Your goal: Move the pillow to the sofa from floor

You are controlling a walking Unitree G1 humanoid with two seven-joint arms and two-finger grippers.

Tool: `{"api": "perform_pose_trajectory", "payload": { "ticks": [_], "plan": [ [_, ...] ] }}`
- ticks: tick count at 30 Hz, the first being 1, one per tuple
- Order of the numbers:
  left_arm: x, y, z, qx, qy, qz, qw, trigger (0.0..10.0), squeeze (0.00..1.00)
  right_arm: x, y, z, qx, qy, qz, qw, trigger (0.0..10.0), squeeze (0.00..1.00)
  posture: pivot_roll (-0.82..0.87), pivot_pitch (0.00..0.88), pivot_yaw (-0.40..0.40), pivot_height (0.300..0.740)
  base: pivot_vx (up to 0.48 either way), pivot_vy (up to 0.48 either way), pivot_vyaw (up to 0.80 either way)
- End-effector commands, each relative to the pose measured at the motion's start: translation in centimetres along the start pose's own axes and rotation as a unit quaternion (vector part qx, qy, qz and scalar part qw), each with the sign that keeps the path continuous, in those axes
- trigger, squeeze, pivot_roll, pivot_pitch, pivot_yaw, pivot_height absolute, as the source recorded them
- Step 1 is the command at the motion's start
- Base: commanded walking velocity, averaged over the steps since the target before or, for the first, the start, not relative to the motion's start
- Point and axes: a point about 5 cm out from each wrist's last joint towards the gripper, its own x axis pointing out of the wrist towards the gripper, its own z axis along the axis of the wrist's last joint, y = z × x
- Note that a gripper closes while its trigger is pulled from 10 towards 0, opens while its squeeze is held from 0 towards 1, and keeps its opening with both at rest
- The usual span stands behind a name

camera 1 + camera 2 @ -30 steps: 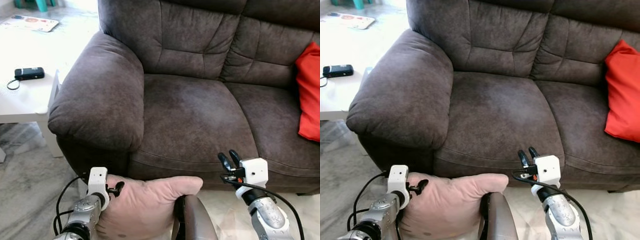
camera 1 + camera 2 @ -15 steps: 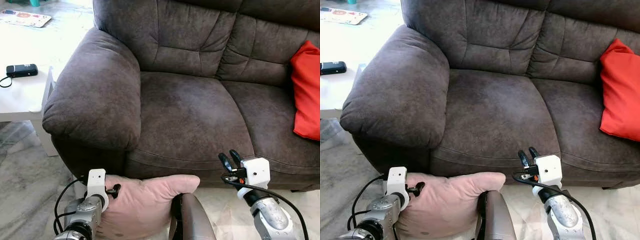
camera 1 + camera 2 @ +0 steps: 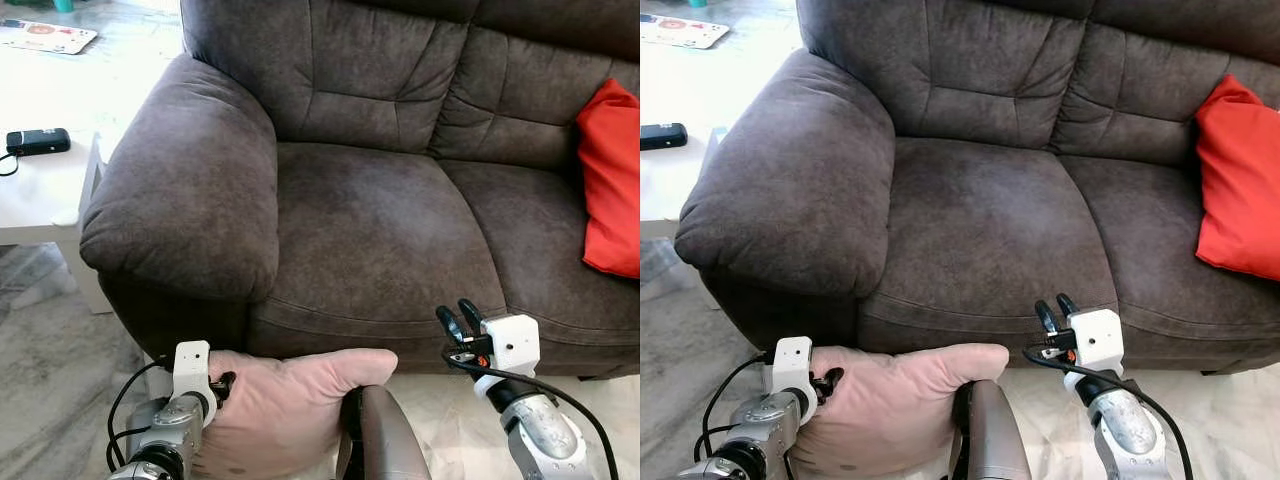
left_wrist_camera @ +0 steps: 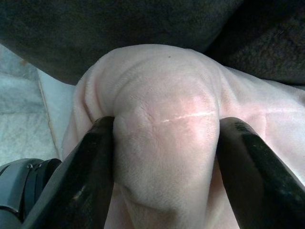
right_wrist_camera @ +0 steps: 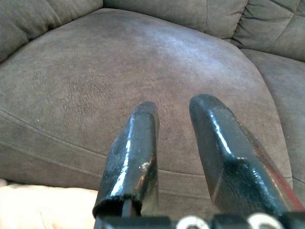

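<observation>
A pale pink pillow (image 3: 290, 410) rests on the floor in front of the brown sofa (image 3: 370, 230), just below the seat's front edge near the left armrest. My left gripper (image 3: 222, 385) is shut on a bunched fold at the pillow's left end; the left wrist view shows the pillow (image 4: 167, 95) squeezed between both black fingers (image 4: 90, 162). My right gripper (image 3: 459, 318) hovers at the seat's front edge, to the right of the pillow and apart from it. It is open, its fingers (image 5: 133, 148) a little apart with nothing between them.
A red cushion (image 3: 610, 180) leans at the sofa's right end. The wide left armrest (image 3: 190, 190) stands beside a white low table (image 3: 50, 195) bearing a black device (image 3: 38, 141). A dark rounded part (image 3: 385, 440) rises at bottom centre, against the pillow. Marble floor (image 3: 50, 350) lies around.
The camera has shifted a little, so the sofa and table sit further left in the picture. The left gripper's fingers look sunk slightly deeper into the pillow. The right gripper holds its place.
</observation>
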Motion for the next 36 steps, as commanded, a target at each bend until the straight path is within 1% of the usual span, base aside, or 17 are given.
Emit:
{"api": "perform_pose_trajectory", "payload": {
  "ticks": [1,22,30,36],
  "plan": [
    [-0.10,-0.59,-1.12,-0.005,0.027,-0.009,1.000,0.0,0.00,-0.05,-0.30,-0.10,-0.001,0.008,-0.004,1.000,10.0,0.00,-0.08,0.031,-0.239,0.484,0.000,0.000,0.00],
    [-0.26,-0.40,-1.26,0.002,0.011,-0.013,1.000,0.0,0.00,0.06,0.13,-0.53,0.008,0.010,-0.007,1.000,10.0,0.00,-0.07,0.035,-0.223,0.484,0.000,0.000,0.00],
    [-0.34,-0.30,-1.19,0.000,-0.003,-0.011,1.000,0.0,0.00,0.17,0.37,-0.67,0.011,0.009,-0.007,1.000,10.0,0.00,-0.06,0.036,-0.216,0.484,0.000,0.000,0.00],
    [-0.41,-0.40,-0.87,0.006,-0.025,-0.012,1.000,0.0,0.00,0.42,0.63,-0.67,0.014,0.007,-0.008,1.000,10.0,0.00,-0.05,0.031,-0.206,0.484,0.000,0.000,0.00]
  ]
}}
